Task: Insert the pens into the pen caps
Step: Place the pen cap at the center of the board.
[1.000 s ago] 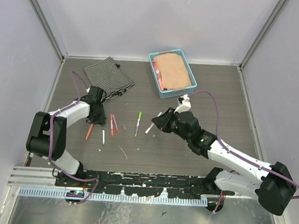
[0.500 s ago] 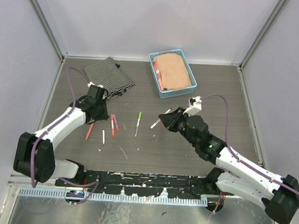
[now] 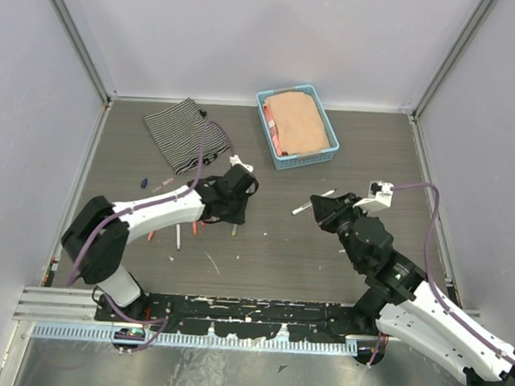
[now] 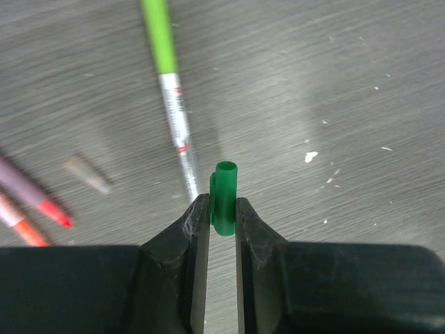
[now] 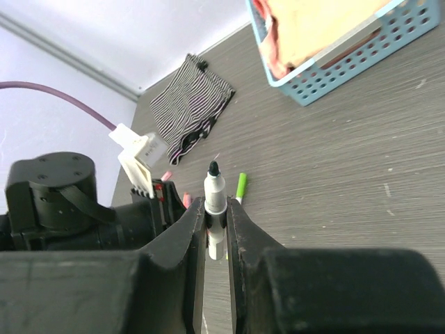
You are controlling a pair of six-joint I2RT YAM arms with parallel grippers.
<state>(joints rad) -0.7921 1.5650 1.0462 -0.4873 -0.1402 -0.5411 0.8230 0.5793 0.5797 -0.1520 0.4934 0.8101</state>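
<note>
Pale lilac walls [image 3: 250,35] with aluminium corner posts [image 3: 75,37] enclose a grey wood-grain tabletop [image 3: 373,156]

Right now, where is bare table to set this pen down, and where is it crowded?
Bare wood-grain table runs from the light-blue plastic basket to the right wall, and across the middle between the left arm and right arm. Crowded: the left, where loose slim pens lie by the left arm, near the black-and-white striped cloth.

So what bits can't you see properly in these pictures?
- Left wrist view: the bottom end of the green pen cap, hidden between the left end effector's fingers.
- Right wrist view: the black-tipped pen's back end, hidden inside the right end effector.
- Top view: several pens, partly covered by the left arm.
</note>
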